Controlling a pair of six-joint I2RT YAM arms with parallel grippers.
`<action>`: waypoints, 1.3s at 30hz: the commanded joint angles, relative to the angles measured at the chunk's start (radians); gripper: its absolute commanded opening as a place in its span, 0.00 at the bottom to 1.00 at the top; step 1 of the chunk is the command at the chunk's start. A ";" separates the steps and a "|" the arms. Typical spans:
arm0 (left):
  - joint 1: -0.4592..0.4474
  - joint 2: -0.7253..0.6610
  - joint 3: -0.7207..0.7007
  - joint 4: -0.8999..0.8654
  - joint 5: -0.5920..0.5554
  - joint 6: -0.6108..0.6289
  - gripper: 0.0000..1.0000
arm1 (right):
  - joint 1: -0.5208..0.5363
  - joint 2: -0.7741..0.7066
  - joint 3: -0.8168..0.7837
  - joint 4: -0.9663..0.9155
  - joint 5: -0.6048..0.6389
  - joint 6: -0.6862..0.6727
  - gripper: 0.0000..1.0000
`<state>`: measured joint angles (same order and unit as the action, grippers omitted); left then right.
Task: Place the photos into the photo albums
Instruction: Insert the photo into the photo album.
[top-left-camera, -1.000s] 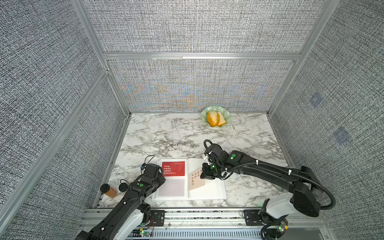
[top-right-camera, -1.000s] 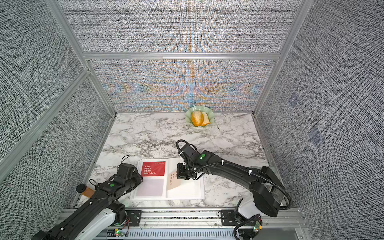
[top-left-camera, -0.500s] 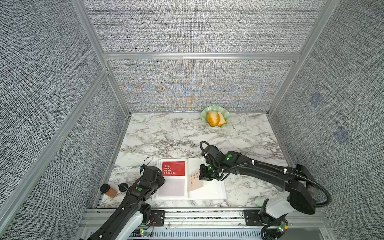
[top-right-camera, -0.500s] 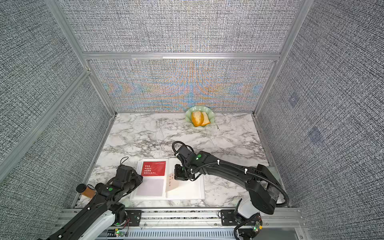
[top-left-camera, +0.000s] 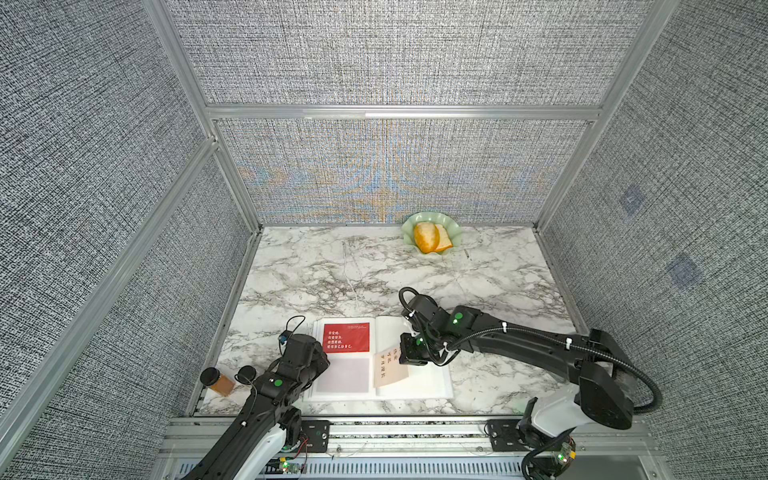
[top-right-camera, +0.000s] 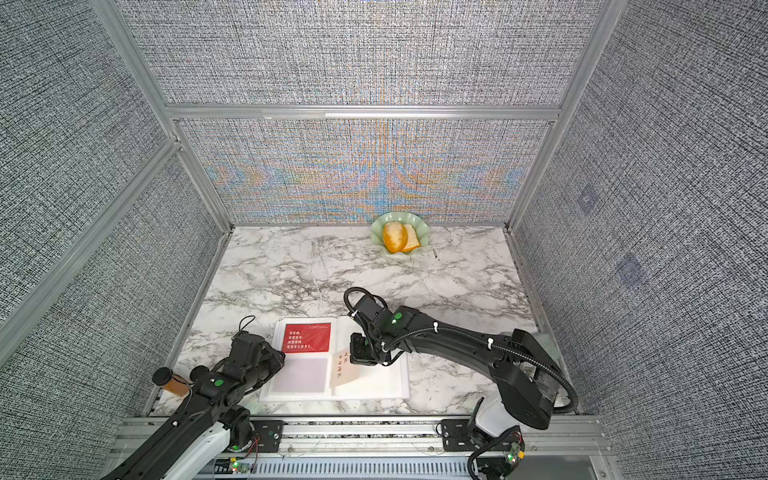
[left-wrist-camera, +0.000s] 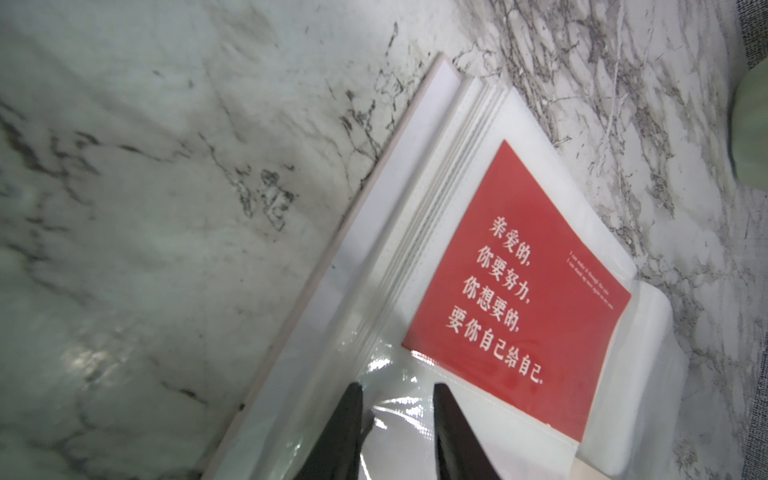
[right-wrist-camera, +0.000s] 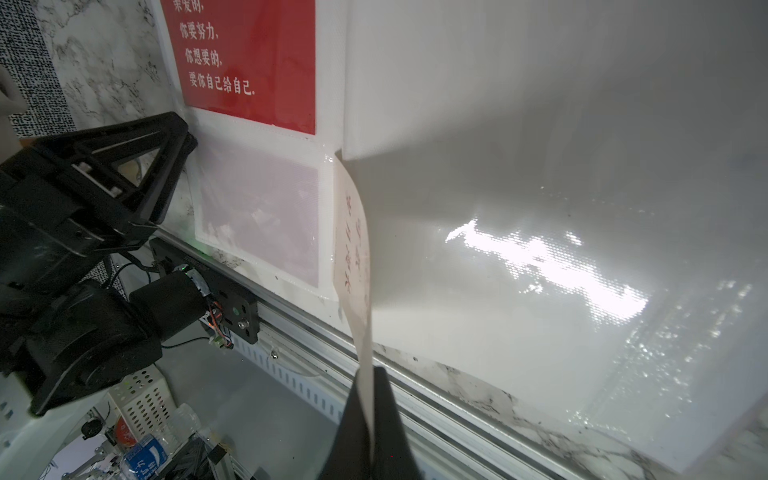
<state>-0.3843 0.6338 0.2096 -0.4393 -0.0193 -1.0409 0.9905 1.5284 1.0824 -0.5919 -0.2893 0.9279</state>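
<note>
Task judged part done. The photo album (top-left-camera: 428, 384) lies open and flat at the front edge of the bench (top-left-camera: 332, 274), between the two arms. On its left page the upper pocket holds a red photo (top-left-camera: 346, 337) with white characters, fully seated. The lower pocket is empty, a pale patch showing through its film. One cream photo (top-left-camera: 389, 370) with red-brown characters is not yet pocketed. It stands on edge, bowed, beside the spine over the right page, pinched at one end by the right claw (top-left-camera: 405, 353), which is clenched on it. The right wrist view shows the card edge-on between the closed fingers. The left claw (left-wrist-camera: 397, 388) sits at the outer edge of the left page with its jaws parted and the glossy sleeve film (left-wrist-camera: 399, 419) puckered between them; it appears to be bunching the film to hold the lower pocket open, though that view is too close to be sure. The right page shows no photo. Left to do, by my reckoning: seat the cream photo in a pocket, then any photos out of sight. No loose photos show on the bench in both top views. The bench is white marble pattern with grey veining. It carries a green dish (top-left-camera: 456, 232) of bread (top-left-camera: 430, 240) at the back and a brown bottle (top-left-camera: 219, 381) with a black cap at the front left corner. Grey woven wall panels (top-left-camera: 395, 62) in an aluminium frame (top-left-camera: 399, 113) enclose three sides.
</note>
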 joint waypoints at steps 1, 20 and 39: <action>0.001 0.002 -0.003 -0.087 0.002 -0.001 0.33 | 0.006 0.002 -0.006 0.013 0.007 0.019 0.00; 0.000 -0.014 0.010 -0.116 0.004 -0.019 0.33 | 0.010 0.000 -0.109 0.149 -0.010 0.043 0.00; -0.002 -0.032 0.025 -0.141 -0.010 -0.026 0.33 | 0.041 0.221 -0.038 0.377 -0.086 0.067 0.04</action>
<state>-0.3847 0.6041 0.2325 -0.5327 -0.0196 -1.0588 1.0237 1.7370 1.0275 -0.2405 -0.3622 0.9890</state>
